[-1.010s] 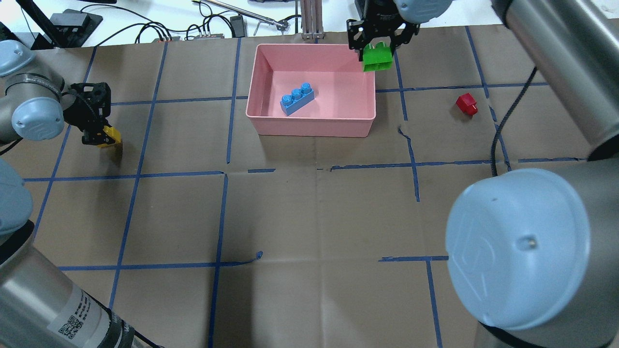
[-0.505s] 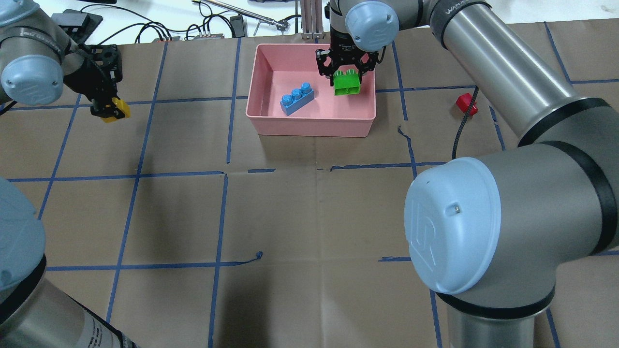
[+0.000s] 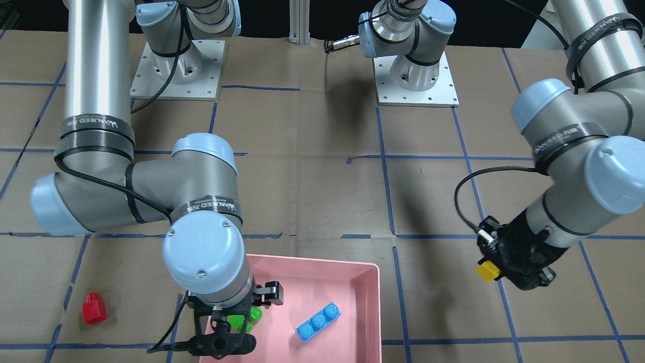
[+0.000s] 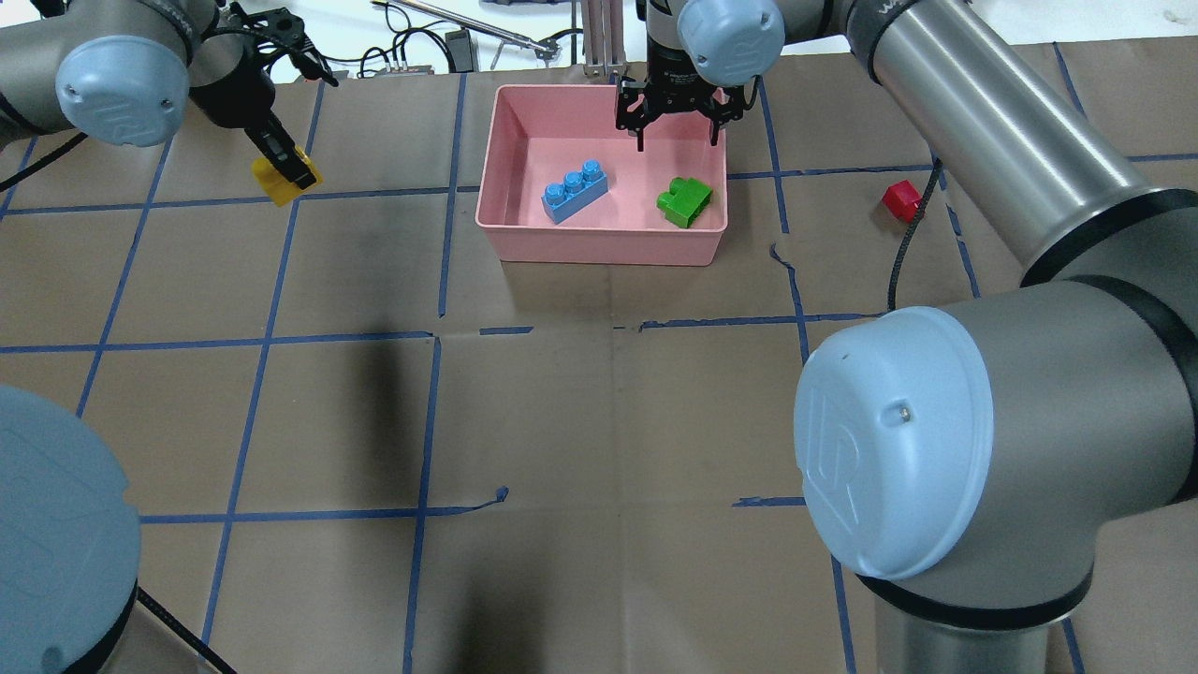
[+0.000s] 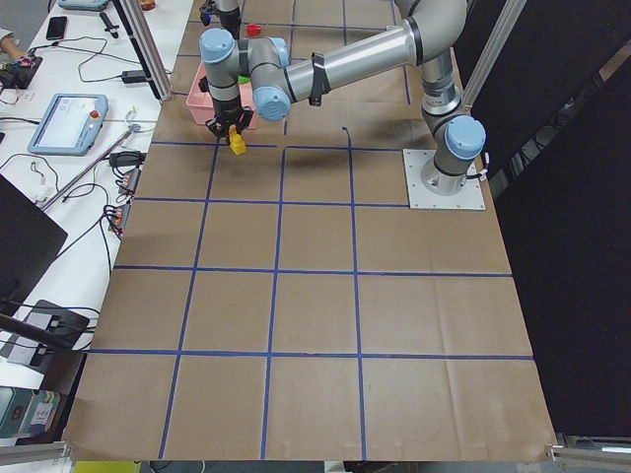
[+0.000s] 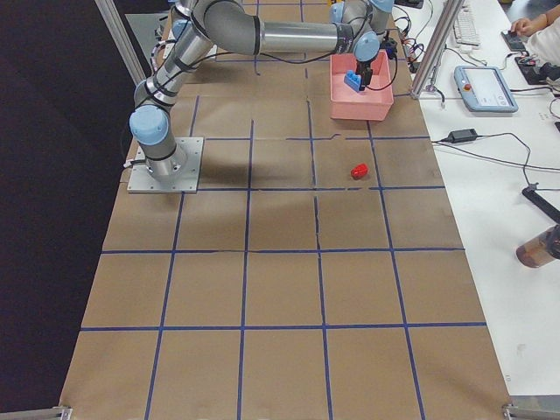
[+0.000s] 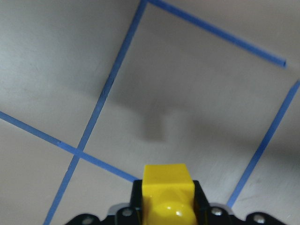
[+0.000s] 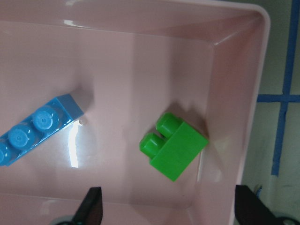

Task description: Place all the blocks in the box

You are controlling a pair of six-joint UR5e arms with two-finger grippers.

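Findings, as they stand:

1. R arm. The right gripper (image 4: 676,139) hangs over the box (image 4: 599,234) with its jaws spread wide and nothing between them. The green block (image 4: 684,201) lies below it on the box floor, tipped on its side with studs pointing sideways. It sits just beside the wall on the robot's R; we cannot tell whether it touches. We judge the wide jaws and the position over the box fit a drop-off, and the block's tilt suggests it fell rather than was set down.

2. L arm. The left gripper (image 4: 290,170) is clamped on the yellow block (image 3: 488,271), which pokes out past the fingertips. The wrist view shows a shadow on the paper beneath, so we take the block to be held clear of the table. It is well apart from the box, on the robot's L. We judge this a carry posture, w/ delivery not yet done.

3. Box contents: two items. The blue block (image 4: 576,190) sits studs up, lying diagonally near mid-floor. The green block is as in 1. The two are apart.

4. Outstanding: the red block (image 4: 902,200) lies on the table on the robot's R of the box, apart from it and untouched. Approx. half the task is done.
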